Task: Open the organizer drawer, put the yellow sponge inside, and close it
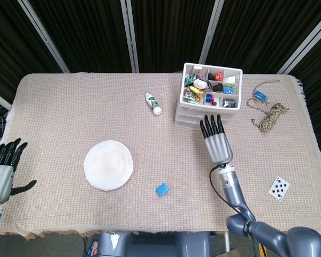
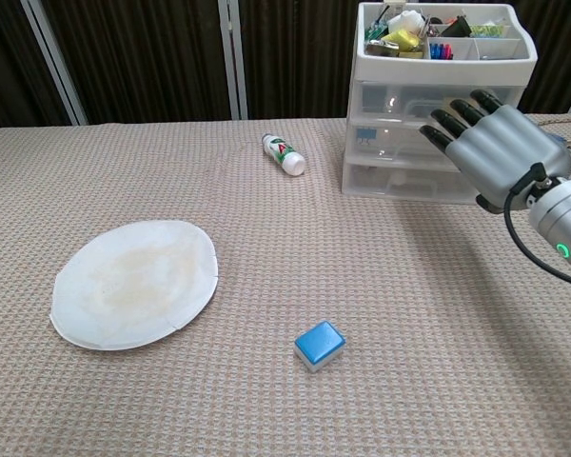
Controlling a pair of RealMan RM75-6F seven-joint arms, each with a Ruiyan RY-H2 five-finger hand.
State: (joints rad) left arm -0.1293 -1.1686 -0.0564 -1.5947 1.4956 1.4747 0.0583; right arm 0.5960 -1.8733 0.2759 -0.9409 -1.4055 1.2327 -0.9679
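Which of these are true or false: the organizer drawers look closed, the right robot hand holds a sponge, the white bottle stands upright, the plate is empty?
1. The organizer drawers look pushed in. True.
2. The right robot hand holds a sponge. False: it holds nothing, fingers extended at the drawer fronts.
3. The white bottle stands upright. False: it lies on its side.
4. The plate is empty. True.
5. The left robot hand rests on the plate. False: it is at the table's edge.
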